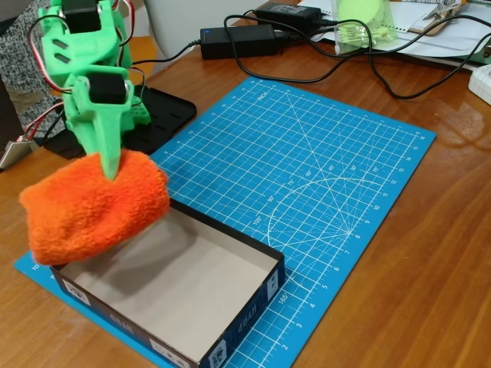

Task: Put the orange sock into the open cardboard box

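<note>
The orange sock [93, 205] hangs clenched in the downward-pointing green claw [112, 170] over the open cardboard box [180, 287].

This looks like a hobby or lab workbench on a wooden desk [430, 253]. A blue gridded cutting mat [322, 176] covers the desk's middle, and a green 3D-printed robot arm [88, 69] with exposed wiring stands at its far left corner. Along the far edge lie black power adapters [238, 40], trailing cables [360, 73] and papers [430, 23].
</note>
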Robot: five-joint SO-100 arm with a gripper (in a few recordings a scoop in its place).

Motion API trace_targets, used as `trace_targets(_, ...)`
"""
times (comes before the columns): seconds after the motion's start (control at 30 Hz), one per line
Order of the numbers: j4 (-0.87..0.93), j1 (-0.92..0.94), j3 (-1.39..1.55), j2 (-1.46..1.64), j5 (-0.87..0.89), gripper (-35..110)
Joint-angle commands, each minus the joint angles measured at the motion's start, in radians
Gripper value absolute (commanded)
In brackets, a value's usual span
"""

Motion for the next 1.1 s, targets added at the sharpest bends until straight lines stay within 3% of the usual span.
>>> trace_targets(0.0,-0.014,0.023,-0.124,-0.109,-0.012,0)
trace_targets(0.3,0.032,-0.021,-0.305,-0.337,-0.005,0)
trace_targets(0.43,0.066,-0.067,-0.305,-0.330,-0.015,8)
trace_targets(0.57,0.106,-0.127,-0.302,-0.296,-0.018,26)
trace_targets(0.83,0.166,-0.150,-0.235,-0.209,-0.077,27)
trace_targets(0.9,0.193,-0.152,-0.183,-0.130,-0.057,23)
trace_targets(0.97,0.445,-0.394,0.179,0.353,-0.055,16)
trace_targets(1.07,0.672,-0.615,0.272,0.588,-0.003,22)
